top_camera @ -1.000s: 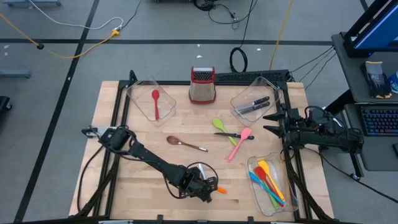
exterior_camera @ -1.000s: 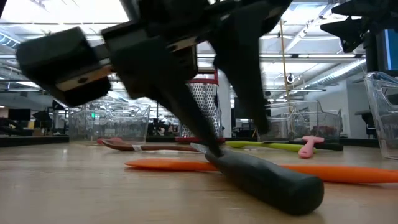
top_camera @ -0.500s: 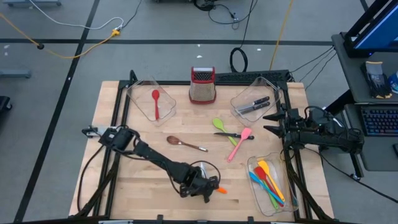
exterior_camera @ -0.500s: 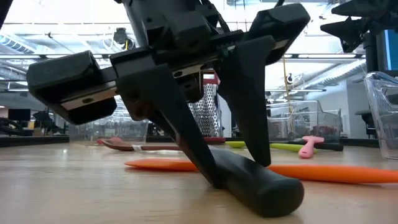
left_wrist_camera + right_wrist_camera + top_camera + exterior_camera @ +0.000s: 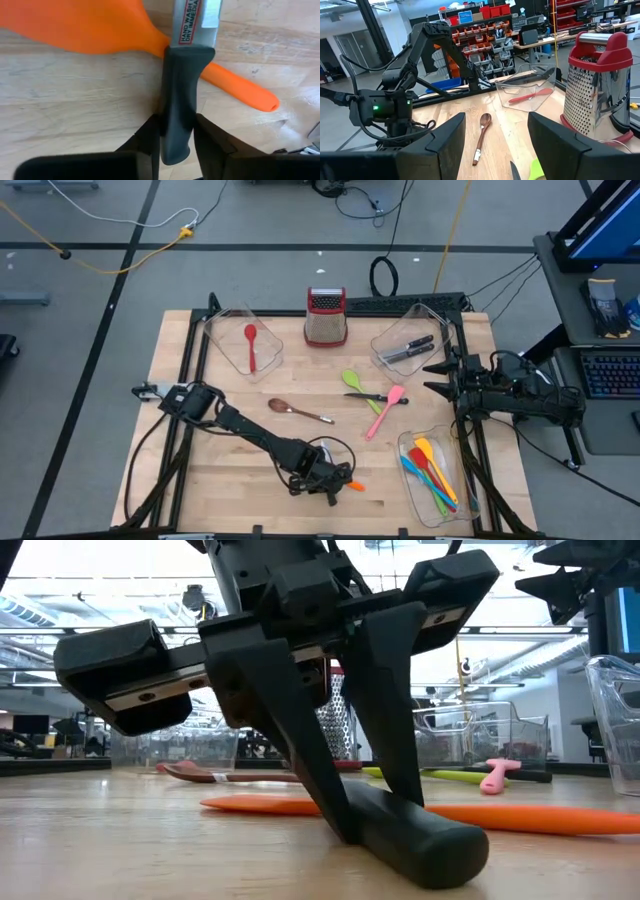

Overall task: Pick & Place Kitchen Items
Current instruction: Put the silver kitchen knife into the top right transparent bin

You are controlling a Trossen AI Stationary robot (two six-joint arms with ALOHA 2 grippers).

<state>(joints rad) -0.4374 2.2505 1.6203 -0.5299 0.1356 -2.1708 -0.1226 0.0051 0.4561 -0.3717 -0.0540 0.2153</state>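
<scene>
Down at the table's (image 5: 220, 480) six o'clock edge, the left gripper (image 5: 328, 483) stands with its jaws clamped on the black handle of a knife (image 5: 180, 95), which lies across an orange spatula (image 5: 110, 30); at ten o'clock a red spoon (image 5: 250, 345) sits in a clear bin (image 5: 225, 325), near centre lie a brown spoon (image 5: 295, 411), a green spoon (image 5: 357, 384) and a pink spatula (image 5: 385, 410), and at three o'clock the right gripper (image 5: 440, 378) waits with jaws spread, beside a bin of knives (image 5: 408, 348)
</scene>
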